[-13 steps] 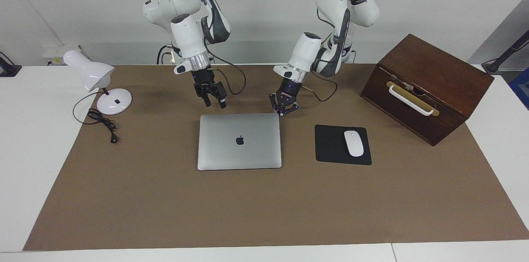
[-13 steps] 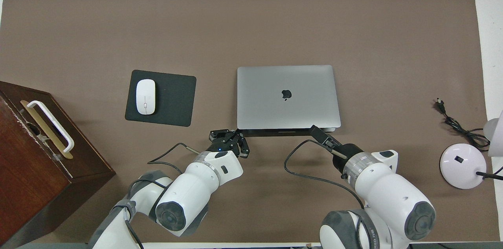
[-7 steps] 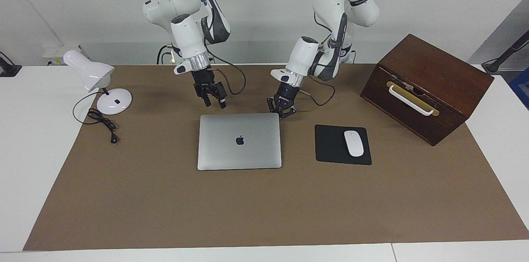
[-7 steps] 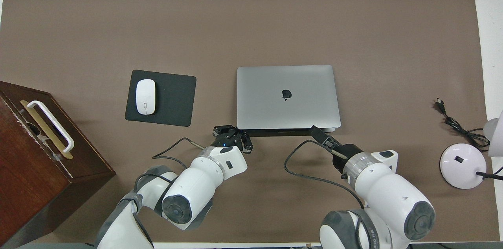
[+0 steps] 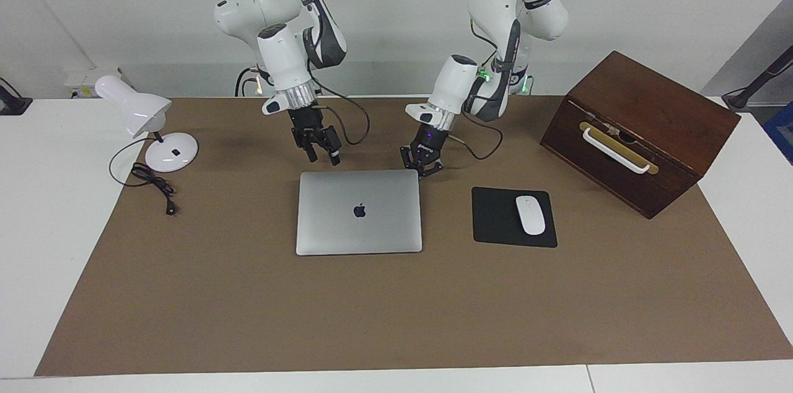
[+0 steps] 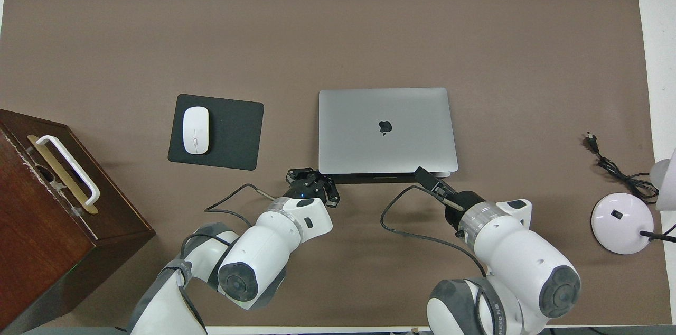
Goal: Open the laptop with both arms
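Observation:
The silver-grey laptop (image 5: pixel 359 212) lies shut on the brown mat, apple logo up; it also shows in the overhead view (image 6: pixel 386 130). My left gripper (image 5: pixel 422 168) is shut and low at the laptop's corner nearest the robots, toward the left arm's end; it also shows in the overhead view (image 6: pixel 312 186). My right gripper (image 5: pixel 322 155) is open and hangs just over the laptop's edge nearest the robots, by the corner toward the right arm's end; it also shows in the overhead view (image 6: pixel 429 180). Neither gripper holds anything.
A black mouse pad (image 5: pixel 495 218) with a white mouse (image 5: pixel 530 214) lies beside the laptop toward the left arm's end. A brown wooden box (image 5: pixel 640 130) with a white handle stands past it. A white desk lamp (image 5: pixel 153 125) and its cord are at the right arm's end.
My left gripper has shifted a little along the laptop's near edge toward its corner. My right gripper has barely moved. The laptop has not moved.

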